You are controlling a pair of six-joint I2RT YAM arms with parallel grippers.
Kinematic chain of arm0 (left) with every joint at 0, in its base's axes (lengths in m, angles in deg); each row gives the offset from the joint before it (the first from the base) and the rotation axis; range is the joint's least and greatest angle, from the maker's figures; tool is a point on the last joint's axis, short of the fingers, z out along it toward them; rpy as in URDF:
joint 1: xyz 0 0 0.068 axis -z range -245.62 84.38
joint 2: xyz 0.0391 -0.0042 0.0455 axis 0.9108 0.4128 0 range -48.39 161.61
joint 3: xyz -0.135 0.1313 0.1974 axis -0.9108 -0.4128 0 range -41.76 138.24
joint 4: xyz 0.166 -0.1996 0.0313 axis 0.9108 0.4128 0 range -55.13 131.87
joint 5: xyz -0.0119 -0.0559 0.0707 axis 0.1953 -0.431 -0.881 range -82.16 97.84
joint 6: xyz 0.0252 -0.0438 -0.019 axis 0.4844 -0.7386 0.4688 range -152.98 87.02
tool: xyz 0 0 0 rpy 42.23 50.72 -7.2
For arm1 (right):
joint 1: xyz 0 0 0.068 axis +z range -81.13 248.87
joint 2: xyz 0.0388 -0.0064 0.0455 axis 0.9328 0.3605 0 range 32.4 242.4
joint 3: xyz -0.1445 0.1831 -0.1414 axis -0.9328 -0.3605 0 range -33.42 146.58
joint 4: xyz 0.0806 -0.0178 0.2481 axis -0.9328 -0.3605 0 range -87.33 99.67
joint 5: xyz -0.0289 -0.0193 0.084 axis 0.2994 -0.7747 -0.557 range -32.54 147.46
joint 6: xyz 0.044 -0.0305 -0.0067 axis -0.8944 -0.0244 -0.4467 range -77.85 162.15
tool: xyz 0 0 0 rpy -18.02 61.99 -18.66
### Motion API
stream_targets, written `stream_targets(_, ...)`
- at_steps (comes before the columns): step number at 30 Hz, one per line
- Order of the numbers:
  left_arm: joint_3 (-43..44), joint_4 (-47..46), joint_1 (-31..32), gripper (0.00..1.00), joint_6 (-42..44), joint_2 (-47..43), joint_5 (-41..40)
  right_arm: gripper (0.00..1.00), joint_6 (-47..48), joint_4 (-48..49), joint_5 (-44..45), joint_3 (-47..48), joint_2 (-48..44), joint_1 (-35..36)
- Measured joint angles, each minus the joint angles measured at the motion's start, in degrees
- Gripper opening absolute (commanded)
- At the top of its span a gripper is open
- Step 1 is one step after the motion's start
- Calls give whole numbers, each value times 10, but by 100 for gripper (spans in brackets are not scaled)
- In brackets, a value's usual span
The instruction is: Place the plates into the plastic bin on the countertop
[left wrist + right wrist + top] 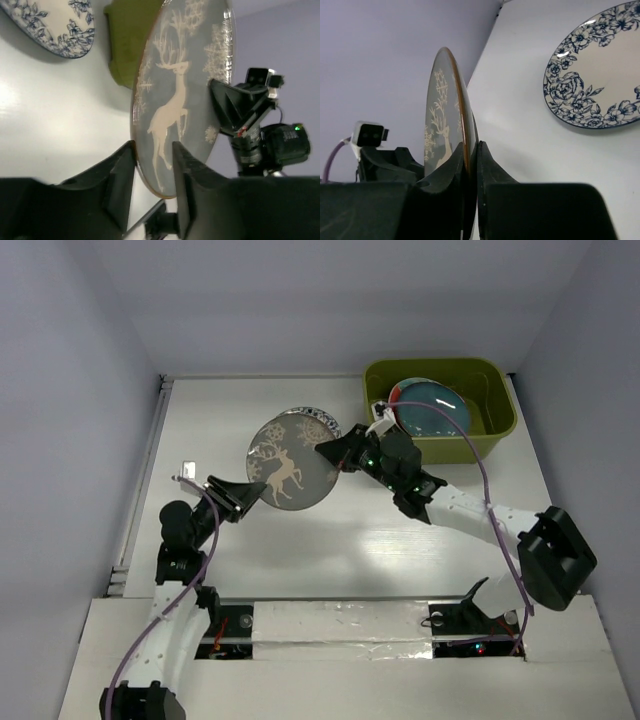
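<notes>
Top external view has the deer plate (290, 472) lifted clear of the desk (380, 560), face tilted up, hanging between the two arms and well short of the bin (497, 430) at the far right. The left hand (248, 496) is at its lower-left rim and the right hand (332, 452) at the upper-right rim. This reads as a handover, since the bin sits on the right arm's side and is likely an awkward reach for the left. Holding the plate in the air gives each hand a bare stretch of rim and keeps their fingers apart.

Right wrist view shows that hand's fingers closed tight on the rim, one on each face with no gap, so it has the plate. Left wrist view shows its fingers straddling the opposite rim, one on the deer face and one behind. They are opening and merely bracket it.

Beyond the deer plate a floral plate (318, 422) lies flat on the desk. In the bin a teal plate (432, 405) leans with at least one more behind it, so part of the job looks done. By my judgement the left hand must let go fully and back off before the right swings toward the bin; pulling with both gripping could twist or drop the plate
</notes>
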Motion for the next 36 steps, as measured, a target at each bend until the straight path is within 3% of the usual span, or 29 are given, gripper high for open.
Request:
stream_targets(1, 9, -8, 1, 44, 2, 8, 6, 0, 4, -7, 5, -3, -7, -2)
stream_targets(6, 51, -41, 6, 47, 39, 80, 0, 0, 24, -56, -2, -5, -43, -48)
stream_targets(14, 110, -42, 63, 59, 129, 221, -135, 0, 84, -178, -23, 24, -80, -292)
stream_targets(23, 177, -34, 128, 60, 197, 382, -268, 0, 71, -193, -110, 117, 36, -460)
stream_targets(29, 231, -38, 133, 60, 219, 482, -314, 0, 50, -194, -137, 134, 122, -485)
stream_targets(30, 240, -38, 134, 60, 221, 499, -317, 5, 50, -196, -139, 134, 126, -485)
stream_targets(31, 247, -38, 135, 60, 224, 515, -320, 17, 50, -200, -139, 134, 130, -485)
stream_targets(32, 255, -38, 136, 60, 226, 529, -325, 51, 46, -201, -139, 134, 131, -485)
stream_targets(35, 275, -38, 140, 60, 231, 567, -336, 96, 37, -198, -130, 134, 122, -485)
stream_targets(36, 282, -38, 140, 60, 232, 580, -339, 100, 34, -197, -122, 131, 114, -485)
